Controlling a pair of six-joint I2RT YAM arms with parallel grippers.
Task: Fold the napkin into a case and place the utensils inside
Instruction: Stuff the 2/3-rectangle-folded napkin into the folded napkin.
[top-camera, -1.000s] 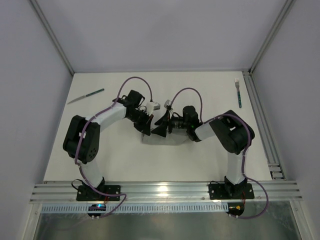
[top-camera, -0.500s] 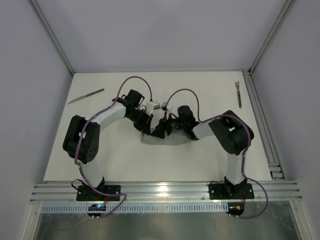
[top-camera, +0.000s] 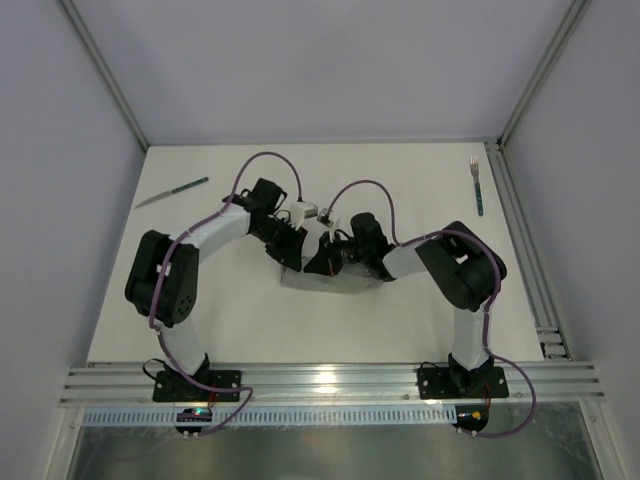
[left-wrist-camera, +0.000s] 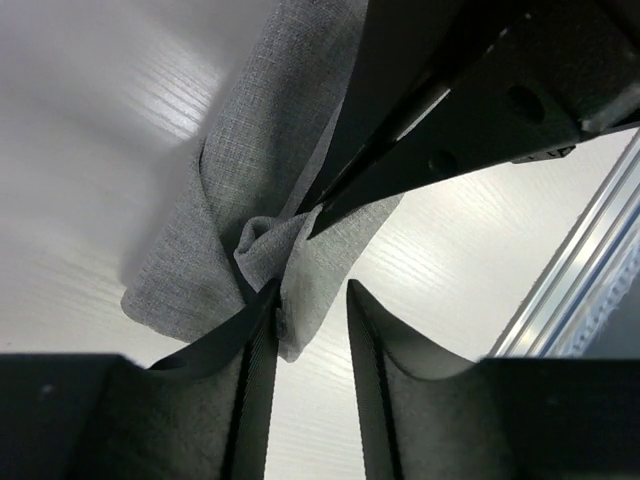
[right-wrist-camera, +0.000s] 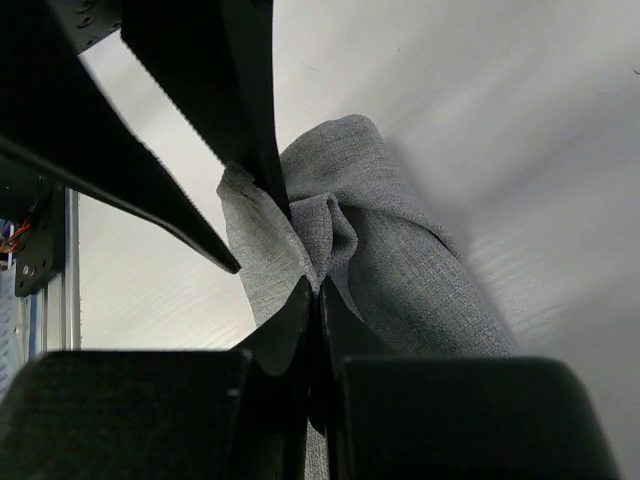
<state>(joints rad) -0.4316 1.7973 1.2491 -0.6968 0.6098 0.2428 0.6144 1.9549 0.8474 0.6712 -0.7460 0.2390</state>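
The grey napkin (top-camera: 350, 282) lies folded into a narrow band at the table's middle, mostly under both wrists. My right gripper (right-wrist-camera: 318, 290) is shut on a bunched fold of the napkin (right-wrist-camera: 420, 260). In the left wrist view its dark fingers (left-wrist-camera: 400, 150) pinch that same fold. My left gripper (left-wrist-camera: 312, 300) stands open, with a corner of the napkin (left-wrist-camera: 260, 150) resting against its left finger. The teal-handled knife (top-camera: 172, 192) lies at the far left. The fork (top-camera: 476, 185) lies at the far right by the rail. Both utensils lie apart from the grippers.
The white table (top-camera: 400, 190) is walled by pale panels with aluminium posts. A metal rail (top-camera: 530, 260) runs along its right edge and another along the near edge by the arm bases. Purple cables loop over both wrists.
My right gripper came down and shut on the napkin's raised fold. My left gripper, shut on the cloth before, has opened and let go.
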